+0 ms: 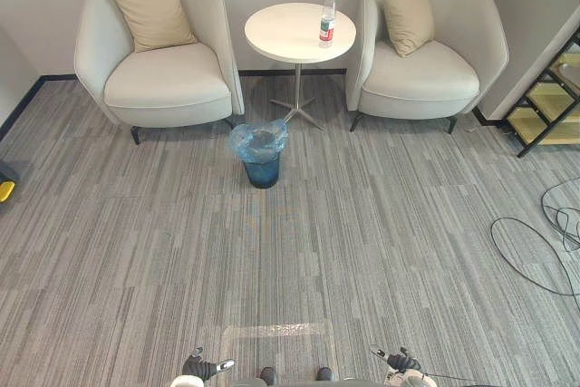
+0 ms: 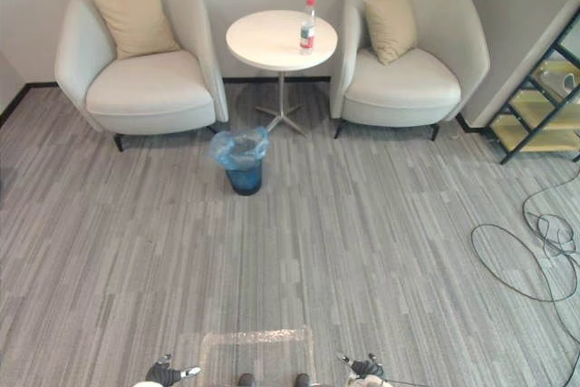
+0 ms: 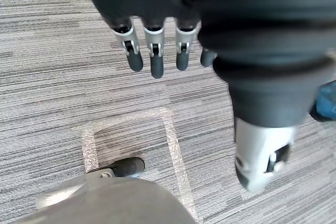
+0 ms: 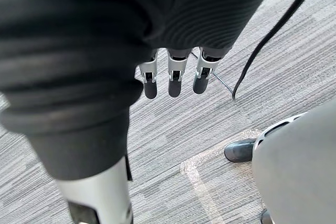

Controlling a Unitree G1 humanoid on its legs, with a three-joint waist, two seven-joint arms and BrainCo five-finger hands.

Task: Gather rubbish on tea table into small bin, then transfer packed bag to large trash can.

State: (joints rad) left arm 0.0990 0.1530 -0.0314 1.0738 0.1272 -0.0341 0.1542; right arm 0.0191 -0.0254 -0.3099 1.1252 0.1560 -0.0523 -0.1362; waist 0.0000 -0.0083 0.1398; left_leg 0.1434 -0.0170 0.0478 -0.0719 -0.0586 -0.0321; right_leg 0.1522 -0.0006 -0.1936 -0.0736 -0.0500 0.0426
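Lining small bin [image 1: 262, 173], crumpled blue bag [image 1: 257, 140].

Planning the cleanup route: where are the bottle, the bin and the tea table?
bottle [image 1: 326, 24], left eye view, on its body.
bin [image 1: 262, 172], left eye view, on its dark front wall.
tea table [image 1: 283, 35], left eye view, on its bare top.

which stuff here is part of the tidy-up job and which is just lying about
Job: bottle on the tea table; small bin with blue bag; left hand and right hand, both open.
Just there: left armchair, right armchair, yellow shelf.
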